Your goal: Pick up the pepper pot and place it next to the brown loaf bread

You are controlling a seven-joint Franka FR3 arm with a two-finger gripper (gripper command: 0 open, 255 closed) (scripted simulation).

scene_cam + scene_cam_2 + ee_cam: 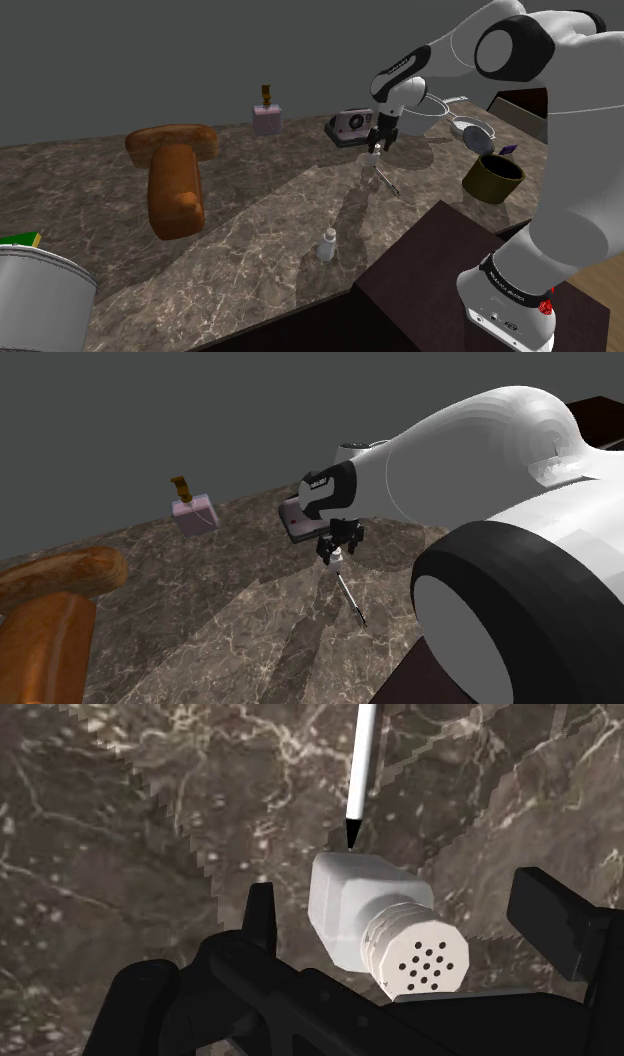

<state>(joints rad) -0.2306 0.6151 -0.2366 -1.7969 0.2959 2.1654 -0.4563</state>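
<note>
The brown marbled table (250, 220) carries two brown loaves, a long loaf (177, 190) touching a crosswise loaf (170, 140) behind it. At the far edge are a pink box (266, 120) and a camera (350, 125). In the middle a white pepper pot (372, 158) stands at the tip of a pen (388, 180), and a small white bottle (327, 246) stands by the near edge.

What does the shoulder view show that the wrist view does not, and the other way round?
The shoulder view adds the two brown loaves, a pink box, a camera, a small white bottle and a dark cup. The wrist view adds the holes in the cap of the pepper pot, and the gaps between it and the open fingers of the hand. Both have the hand, the white pepper pot, the thin pen near it and the marble surface.
</note>
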